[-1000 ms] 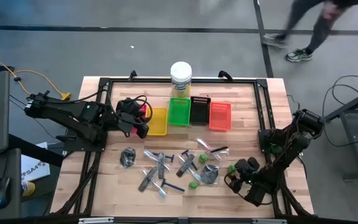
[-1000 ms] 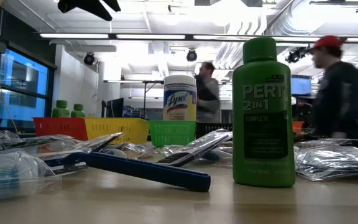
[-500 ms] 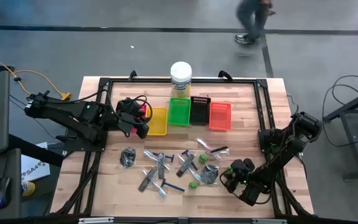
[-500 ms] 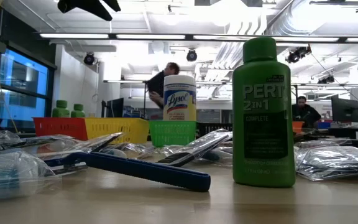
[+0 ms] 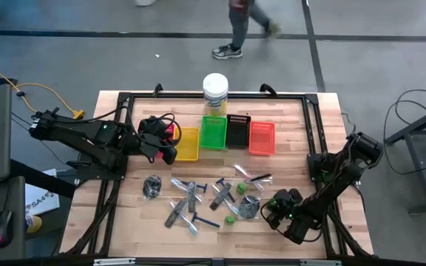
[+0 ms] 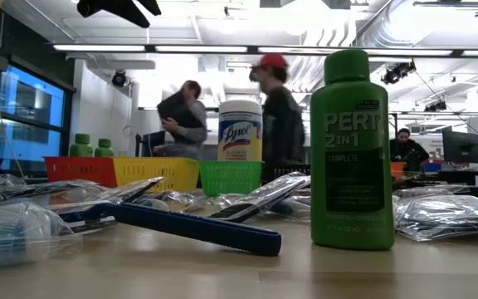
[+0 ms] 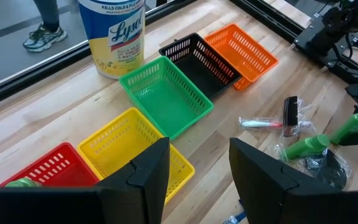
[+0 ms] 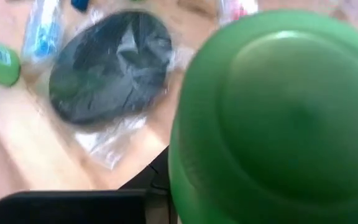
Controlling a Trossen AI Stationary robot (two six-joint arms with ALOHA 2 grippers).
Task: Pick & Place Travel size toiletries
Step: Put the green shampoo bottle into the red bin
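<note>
At five o'clock on the worktop (image 5: 124, 222), the right hand (image 5: 275, 209) holds an upright green bottle (image 8: 272, 118). Judging by looks, this bottle is light, stiff plastic, smooth and slippery, best pinched across its body below the cap. The right fingers grip it. At nine o'clock, the left hand (image 7: 197, 171) waits, spread and empty.

toiletries (image 5: 205, 199) crowding table's middle, trays (image 5: 228, 134) and jar (image 5: 215, 93) blocking behind
</note>
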